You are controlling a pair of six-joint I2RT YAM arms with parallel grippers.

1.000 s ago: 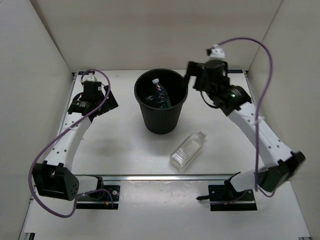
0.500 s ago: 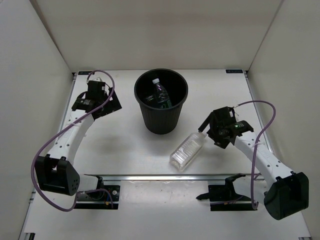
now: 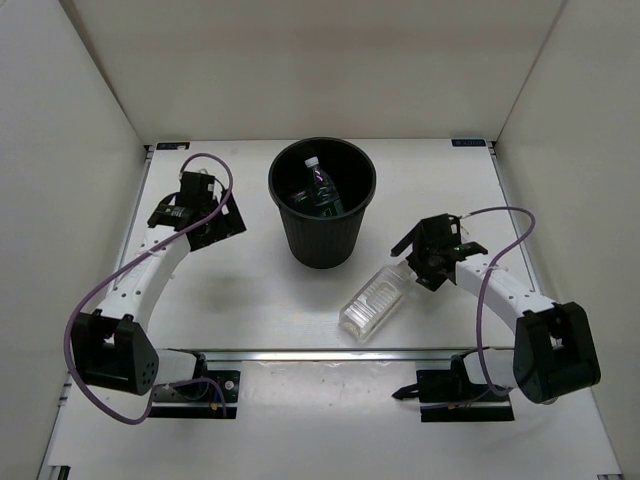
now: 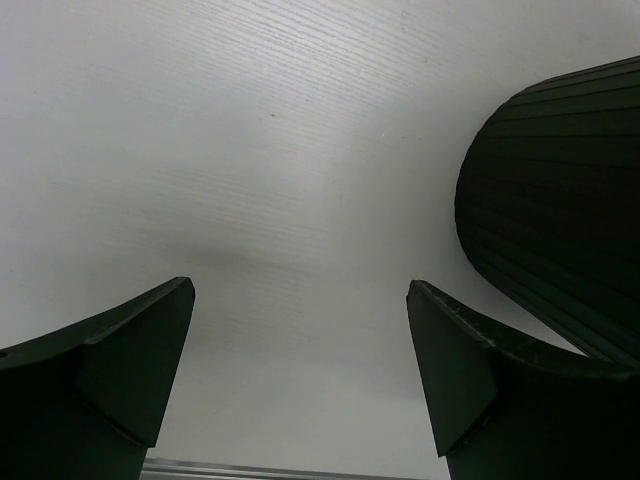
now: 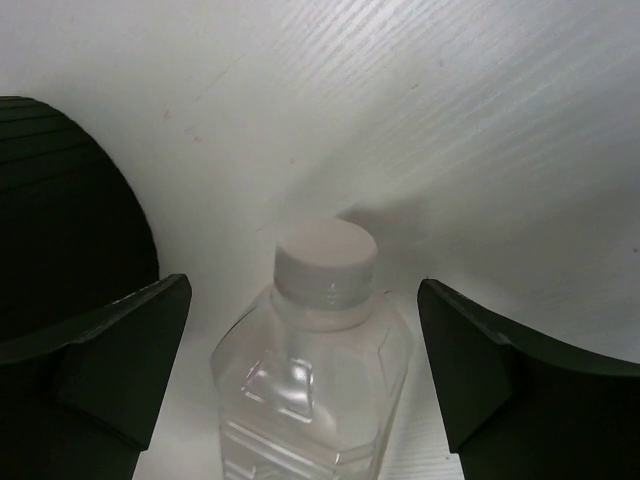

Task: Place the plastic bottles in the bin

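Ribbed bottle (image 5: 315,380) lies in front of the right tool (image 5: 302,288), not yet gripped.

The left tool (image 4: 300,290) hangs over bare surface (image 3: 250,290), jaws apart and holding nothing, with the bin (image 3: 322,240) just to its right. Other bottles (image 3: 320,190) lie inside the bin. The right tool's jaws are spread wide, the white cap (image 5: 327,262) centred directly ahead between them. It would do best to advance past the cap and close on the broader shoulder, since the neck may slip. No label or writing is legible.

White table (image 3: 250,300), metal rail (image 3: 320,353)
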